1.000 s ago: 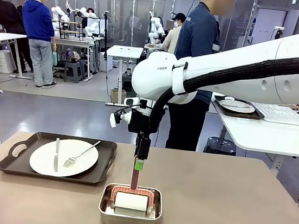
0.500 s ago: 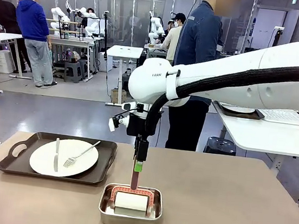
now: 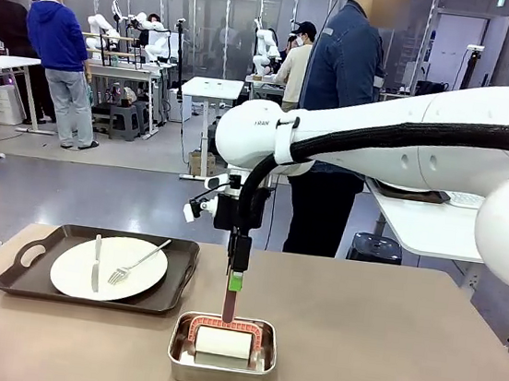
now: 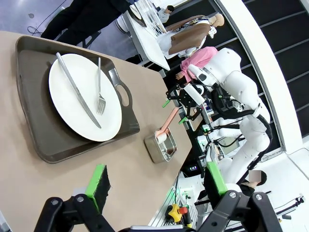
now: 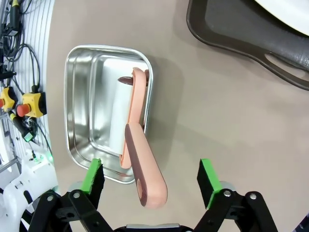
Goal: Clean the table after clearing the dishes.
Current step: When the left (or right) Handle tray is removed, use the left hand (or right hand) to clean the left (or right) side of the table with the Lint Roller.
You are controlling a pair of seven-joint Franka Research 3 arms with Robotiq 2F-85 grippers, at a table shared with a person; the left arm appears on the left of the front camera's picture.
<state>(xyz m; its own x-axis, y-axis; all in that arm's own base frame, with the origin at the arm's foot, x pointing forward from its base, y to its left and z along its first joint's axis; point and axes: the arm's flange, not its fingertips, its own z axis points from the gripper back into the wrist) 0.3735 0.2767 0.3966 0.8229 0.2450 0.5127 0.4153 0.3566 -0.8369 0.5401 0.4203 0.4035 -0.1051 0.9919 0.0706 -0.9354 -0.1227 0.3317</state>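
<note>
On the beige table point(image 3: 383, 355), a white plate point(image 3: 108, 268) with a knife point(image 3: 96, 262) and a fork point(image 3: 139, 262) lies in a dark handled tray point(image 3: 30, 279) at the left. My right gripper point(image 3: 237, 272) points straight down over the pink handle point(image 3: 228, 304) of a white roller point(image 3: 223, 342) in a steel pan point(image 3: 177, 348). In the right wrist view my right gripper point(image 5: 150, 181) is open, with the handle point(image 5: 145, 169) between its green pads and nearer the left one. My left gripper point(image 4: 157, 181) hangs open above the table, holding nothing, short of the tray point(image 4: 34, 121).
A person point(image 3: 338, 117) in a blue jacket stands at the table's far edge behind my right arm. A glossy white table point(image 3: 454, 234) stands at the back right. Bare tabletop lies right of the pan and in front of the tray.
My right arm's elbow has swung left and lower. Its gripper stays over the pink handle at nearly the same height. The tray and pan have not moved.
</note>
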